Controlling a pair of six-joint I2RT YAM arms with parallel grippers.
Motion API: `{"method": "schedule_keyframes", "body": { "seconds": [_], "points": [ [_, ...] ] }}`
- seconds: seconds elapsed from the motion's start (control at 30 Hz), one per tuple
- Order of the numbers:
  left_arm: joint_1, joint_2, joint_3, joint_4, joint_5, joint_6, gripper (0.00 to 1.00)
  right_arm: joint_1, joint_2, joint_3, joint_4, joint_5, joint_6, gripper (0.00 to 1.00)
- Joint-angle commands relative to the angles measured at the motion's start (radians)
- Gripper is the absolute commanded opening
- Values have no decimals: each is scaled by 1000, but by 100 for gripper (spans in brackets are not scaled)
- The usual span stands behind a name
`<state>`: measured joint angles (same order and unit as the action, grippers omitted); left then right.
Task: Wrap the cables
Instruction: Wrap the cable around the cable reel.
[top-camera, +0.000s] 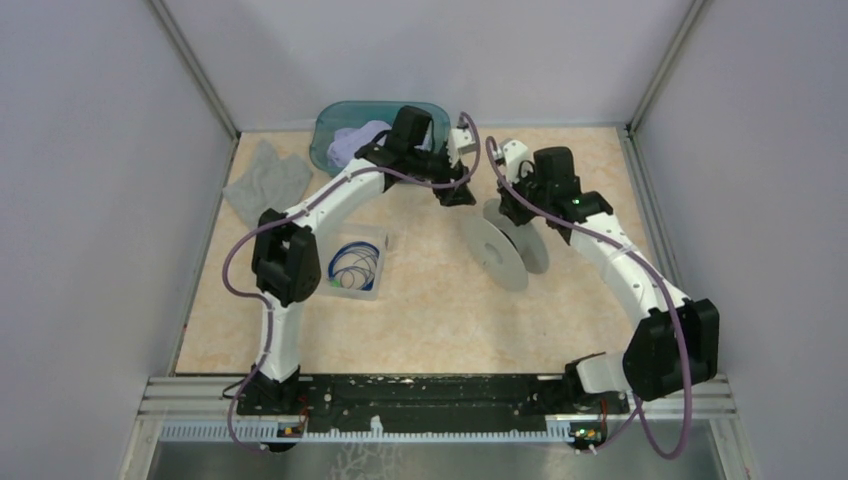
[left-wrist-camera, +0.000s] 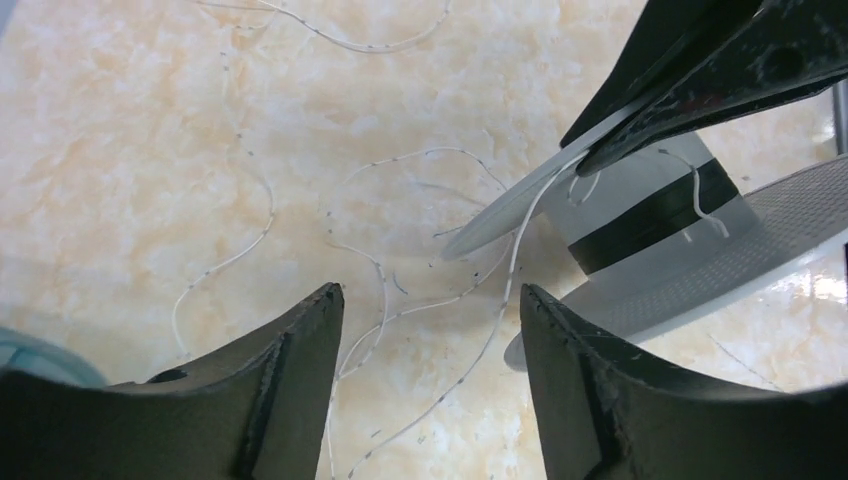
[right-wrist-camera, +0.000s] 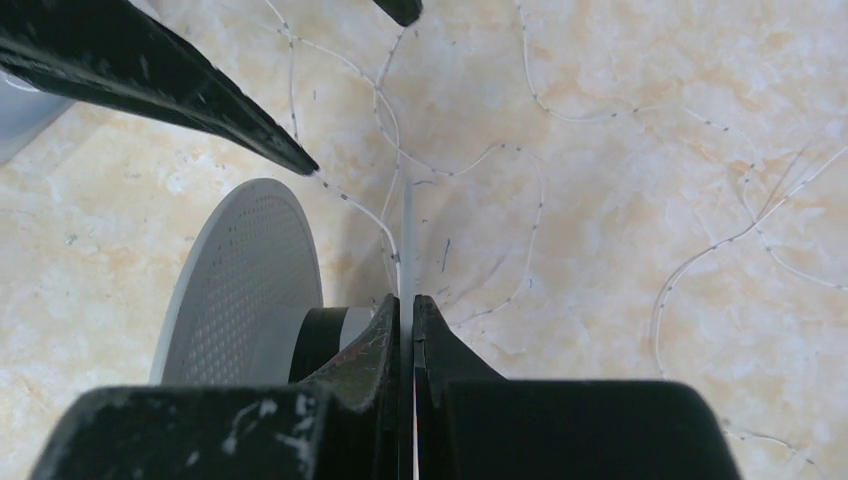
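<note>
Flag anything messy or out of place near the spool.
The whitish cable sprawls in loose, tangled loops across the table beside the spool, barely any wound on its hub.

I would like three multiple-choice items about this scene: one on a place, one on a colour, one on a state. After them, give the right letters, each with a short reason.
1. Where do the blue cables lie?
A) in the clear container
B) hung on the back wall
C) on a plate

2. What colour is the loose cable on the table below the left end effector?
A) red
B) whitish
C) green

3. How does the right end effector stand?
A) wide open over bare table
B) shut on a pen
C) shut on the spool

Answers:
1 A: the top view shows blue coils inside the clear container.
2 B: the left wrist view shows a thin pale wire.
3 C: its fingers pinch a flange edge.
</note>
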<state>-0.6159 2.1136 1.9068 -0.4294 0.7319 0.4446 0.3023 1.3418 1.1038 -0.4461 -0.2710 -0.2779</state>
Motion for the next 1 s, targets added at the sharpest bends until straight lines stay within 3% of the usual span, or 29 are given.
{"method": "schedule_keyframes", "body": {
  "seconds": [0.0, 0.3, 0.47, 0.63, 0.73, 0.9, 0.97],
  "points": [
    [71, -120, 13, 39, 76, -68, 75, -5, -81, 167, -35, 8, -13, 0],
    [222, -321, -239, 107, 215, -131, 96, -5, -86, 446, -194, 81, -35, 0],
    [230, -402, -407, 171, 192, -146, 100, -5, -66, 562, -245, 95, -17, 0],
    [199, -397, -529, 329, 188, -302, 96, -5, -48, 627, -263, 101, 15, 0],
    [169, -383, -562, 353, 175, -322, 93, -5, -26, 671, -274, 136, 30, 0],
    [165, -415, -671, 391, 163, -262, 86, -6, 1, 741, -290, 190, 43, 0],
    [163, -411, -693, 390, 160, -208, 76, -6, 9, 762, -298, 191, 47, 0]
  ]
}}
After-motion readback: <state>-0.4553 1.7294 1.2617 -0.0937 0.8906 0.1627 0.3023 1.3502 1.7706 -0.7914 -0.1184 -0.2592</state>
